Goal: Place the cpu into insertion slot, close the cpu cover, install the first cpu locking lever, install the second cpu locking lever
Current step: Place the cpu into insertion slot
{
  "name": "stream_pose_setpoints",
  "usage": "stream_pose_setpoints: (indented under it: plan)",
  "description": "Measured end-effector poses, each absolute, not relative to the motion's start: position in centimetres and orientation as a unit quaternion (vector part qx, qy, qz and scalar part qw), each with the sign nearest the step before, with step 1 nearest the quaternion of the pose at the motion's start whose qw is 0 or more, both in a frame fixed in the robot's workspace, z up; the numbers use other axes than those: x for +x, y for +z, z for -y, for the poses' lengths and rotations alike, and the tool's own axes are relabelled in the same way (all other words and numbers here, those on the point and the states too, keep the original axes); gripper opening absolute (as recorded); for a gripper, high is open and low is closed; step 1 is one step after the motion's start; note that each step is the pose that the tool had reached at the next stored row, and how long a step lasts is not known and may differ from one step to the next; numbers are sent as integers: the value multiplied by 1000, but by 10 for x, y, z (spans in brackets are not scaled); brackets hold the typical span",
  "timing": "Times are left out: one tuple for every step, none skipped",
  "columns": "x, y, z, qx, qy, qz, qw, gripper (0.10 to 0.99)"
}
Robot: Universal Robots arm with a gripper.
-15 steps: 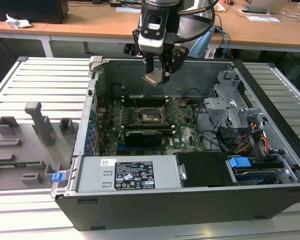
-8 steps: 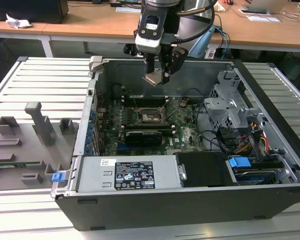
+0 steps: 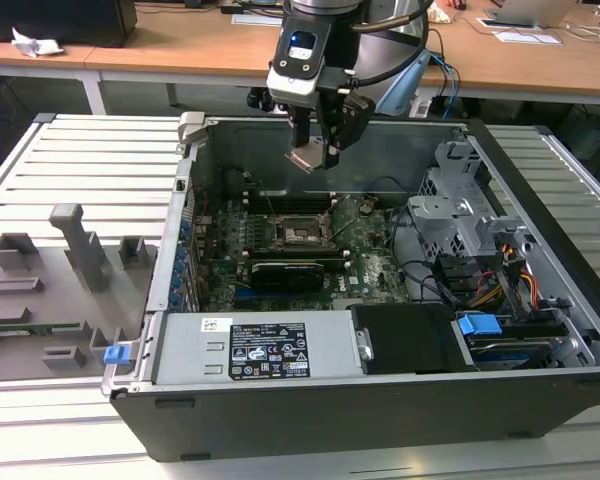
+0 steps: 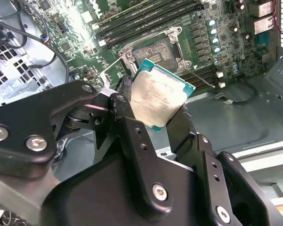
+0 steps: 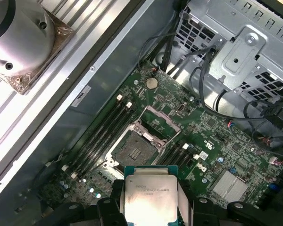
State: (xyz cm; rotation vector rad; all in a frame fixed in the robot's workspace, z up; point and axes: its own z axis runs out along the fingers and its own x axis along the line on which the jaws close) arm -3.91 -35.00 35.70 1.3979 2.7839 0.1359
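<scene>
My gripper (image 3: 315, 152) hangs above the open computer case, shut on the cpu (image 3: 307, 159). The cpu (image 4: 158, 96) is a silvery square chip with a green rim, pinched by two opposite edges between the black fingers (image 4: 124, 96). Below it on the green motherboard lies the insertion slot (image 3: 302, 232), square with a dark bare centre (image 5: 134, 149). In the first wrist view the cpu (image 5: 150, 195) hovers a little off to one side of the slot, well above it. The cpu cover (image 5: 161, 120), a thin metal frame, stands swung open beside the slot.
Long black memory slots (image 5: 101, 134) flank the socket. A black card (image 3: 295, 272) lies nearer the front. The metal drive cage (image 3: 460, 205) and cables (image 3: 520, 285) fill the exterior view's right, the power supply (image 3: 265, 348) the front. A grey fixture tray (image 3: 50, 290) sits outside.
</scene>
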Motion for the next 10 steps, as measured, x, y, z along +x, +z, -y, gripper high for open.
stream_pose_setpoints:
  plan:
    - [-39, 357, 350, 452, 43, -891, 12, 537]
    - [-39, 357, 350, 454, 43, -890, 12, 537]
    - [-39, 356, 350, 456, 43, -889, 12, 537]
    - [-39, 356, 350, 460, 43, -887, 12, 537]
    - [-39, 356, 350, 464, 43, -885, 13, 537]
    - [-39, 355, 350, 469, 43, -882, 13, 537]
    - [-39, 355, 350, 482, 43, -875, 13, 537]
    - [-39, 354, 350, 488, 43, -871, 14, 537]
    - [-39, 354, 350, 495, 43, -868, 14, 537]
    - [-39, 354, 350, 500, 43, -865, 14, 537]
